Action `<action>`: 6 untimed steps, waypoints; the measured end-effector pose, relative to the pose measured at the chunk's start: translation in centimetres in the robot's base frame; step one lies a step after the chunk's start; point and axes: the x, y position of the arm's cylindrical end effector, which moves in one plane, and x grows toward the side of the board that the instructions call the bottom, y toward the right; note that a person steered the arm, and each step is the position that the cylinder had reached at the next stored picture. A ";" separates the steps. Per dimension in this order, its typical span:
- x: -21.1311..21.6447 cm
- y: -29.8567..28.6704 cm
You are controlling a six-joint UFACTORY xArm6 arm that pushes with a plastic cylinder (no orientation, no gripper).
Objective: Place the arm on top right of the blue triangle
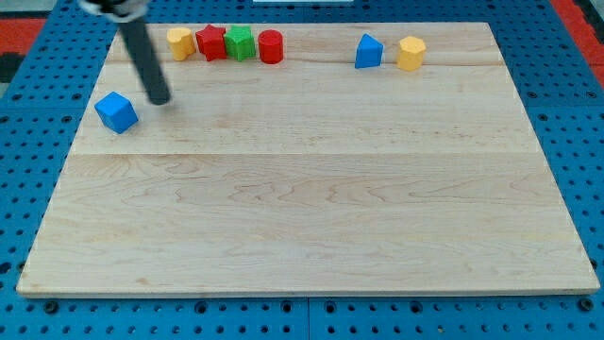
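The blue triangle (368, 51) stands near the board's top edge, right of the middle, with a yellow block (411, 53) just to its right. My tip (160, 98) rests on the board at the upper left, far left of the blue triangle. It is just right of a blue cube (116, 111), a small gap apart. The dark rod slants up to the view's top left.
A row of blocks sits along the top edge at the left: a yellow cylinder (180, 42), a red block (211, 42), a green block (240, 42) and a red cylinder (271, 46). The wooden board (311, 217) lies on a blue pegboard.
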 end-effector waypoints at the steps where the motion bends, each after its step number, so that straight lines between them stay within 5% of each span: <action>1: -1.5 9.4; 4: -13.1 21.6; 6: -12.0 29.6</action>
